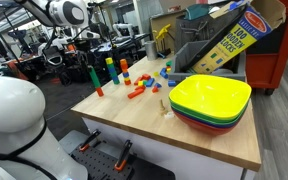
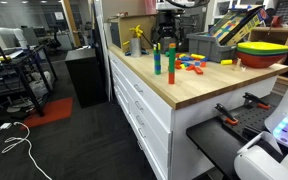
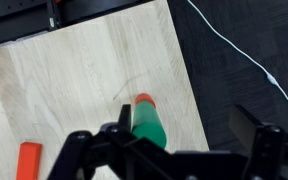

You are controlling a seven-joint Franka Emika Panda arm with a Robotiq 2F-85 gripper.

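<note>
Gripper [image 3: 164, 140] is hanging over the wooden table [image 3: 74, 70] near its edge, with its jaws standing wide apart and gripping nothing. The green cylinder block [image 3: 148, 125], red-bottomed and upright, is showing below the gap between the fingers, and the height gap cannot be told. An orange block [image 3: 29, 160] is lying apart to one side. In an exterior view, a stack of coloured bowls [image 1: 212, 100] is sitting at the far end.
</note>
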